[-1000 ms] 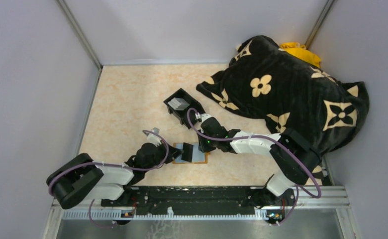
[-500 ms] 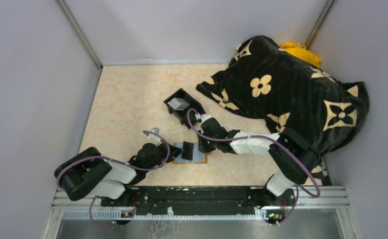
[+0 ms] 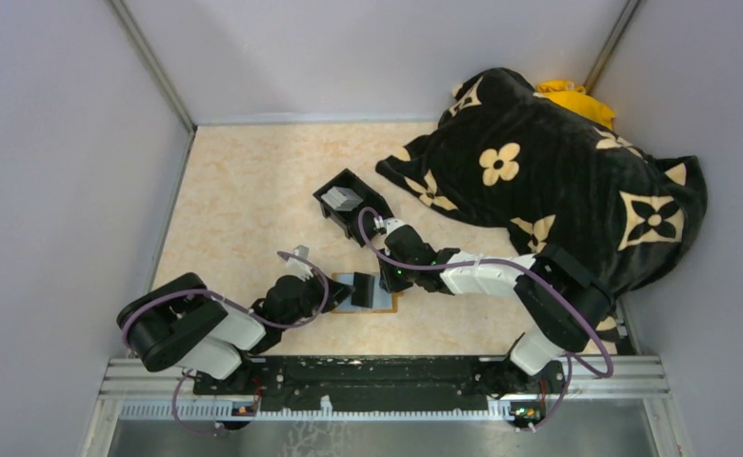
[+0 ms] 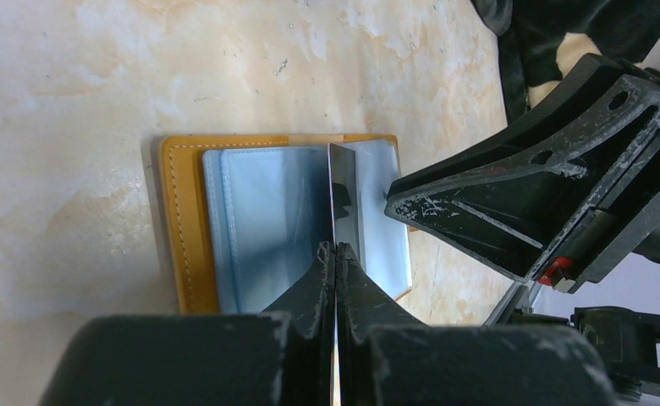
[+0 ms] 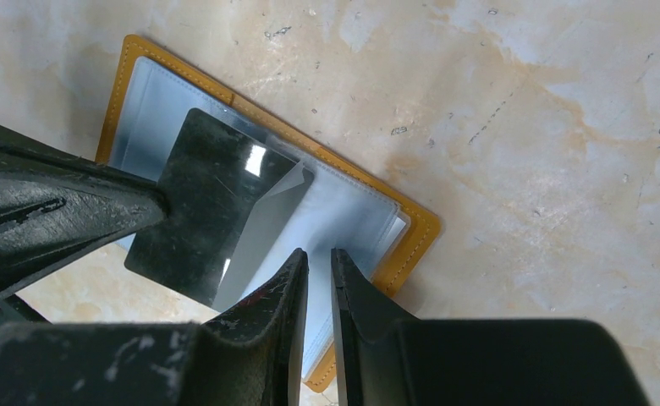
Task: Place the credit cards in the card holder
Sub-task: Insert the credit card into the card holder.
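Overhead view: my left gripper point(image 3: 346, 290) is in the lower middle of the frame, clamped tight on a dark glossy card point(image 3: 360, 288). In the left wrist view the card stands on edge between the fingertips, with its far end over the holder point(image 4: 183, 222).

The holder lies open and flat on the table point(image 3: 234, 209). An orange rim frames its pale blue pockets. In the right wrist view the card tilts across the holder's left half, and a clear pocket flap point(image 5: 267, 224) is lifted against the card's right edge.

Just right of the card, my right gripper point(image 5: 319, 258) hangs over the holder with only a narrow slit between its fingers. I cannot tell whether it is nipping the flap.

Above the holder in the overhead frame, a black box point(image 3: 332, 217) holds grey cards point(image 3: 344, 198). A black flowered blanket point(image 3: 558, 181) fills the upper right.
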### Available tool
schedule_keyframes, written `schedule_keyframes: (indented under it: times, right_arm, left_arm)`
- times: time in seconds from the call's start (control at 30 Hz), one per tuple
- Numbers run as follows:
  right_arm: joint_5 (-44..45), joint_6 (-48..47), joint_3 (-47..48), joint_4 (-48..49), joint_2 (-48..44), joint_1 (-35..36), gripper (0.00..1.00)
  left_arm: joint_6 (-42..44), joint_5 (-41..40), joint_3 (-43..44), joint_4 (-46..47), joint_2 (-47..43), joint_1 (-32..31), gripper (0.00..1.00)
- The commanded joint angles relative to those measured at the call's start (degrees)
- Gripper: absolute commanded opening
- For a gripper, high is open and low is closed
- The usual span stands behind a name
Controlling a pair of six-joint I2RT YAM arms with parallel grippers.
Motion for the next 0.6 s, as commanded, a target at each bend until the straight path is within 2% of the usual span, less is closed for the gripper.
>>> schedule_keyframes:
  times: [0.0, 0.37, 0.57]
  right_arm:
    - [0.2, 0.1, -0.7, -0.1, 1.0, -0.1, 0.17]
    - [0.4, 0.3, -1.1, 0.4, 1.0, -0.1, 0.17]
    - [0.4, 0.5, -1.4, 0.6, 1.0, -0.1, 0.17]
  left_arm:
    - [0.0, -0.8, 0.8, 0.2, 0.6, -1.3, 0.00]
    - [-0.3, -4.8, 2.6, -6.2, 0.8, -6.0, 0.00]
    - [-4.5, -11.1, 2.6, -8.5, 1.9, -8.9, 0.00]
